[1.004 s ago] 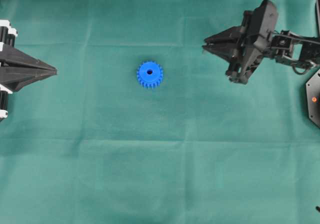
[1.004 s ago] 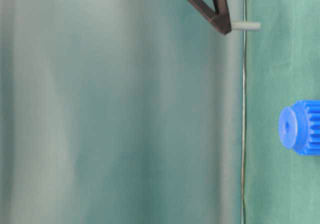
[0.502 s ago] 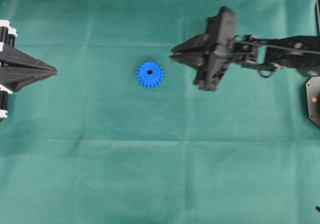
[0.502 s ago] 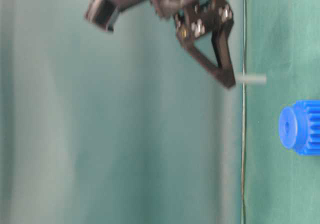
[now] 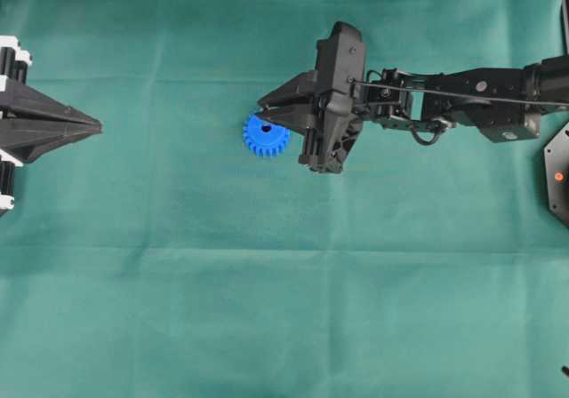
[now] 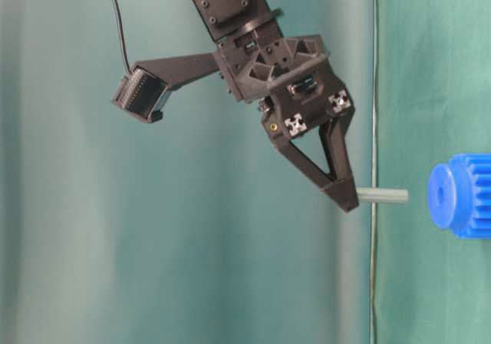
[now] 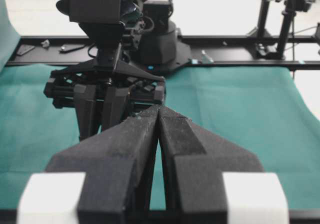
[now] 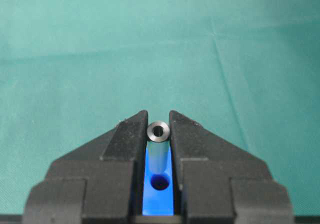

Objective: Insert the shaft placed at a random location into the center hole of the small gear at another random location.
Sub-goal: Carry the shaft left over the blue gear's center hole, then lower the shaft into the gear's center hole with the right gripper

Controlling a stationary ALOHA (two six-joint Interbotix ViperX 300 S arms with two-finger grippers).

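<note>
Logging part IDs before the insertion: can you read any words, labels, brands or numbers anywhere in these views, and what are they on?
No readable text in any view.
Small gear: plain blue, no marking.
Shaft, held in the right gripper: bare metal.
Right gripper body: two small black-and-white patterned squares, not lettering.
Left gripper: plain black.

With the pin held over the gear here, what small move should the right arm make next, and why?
Probably a slight alignment shift, then a slow descent. The right gripper clamps the shaft, whose tip hangs clear of the small gear, and in the wrist view the center hole sits a little off the shaft's end.
</note>
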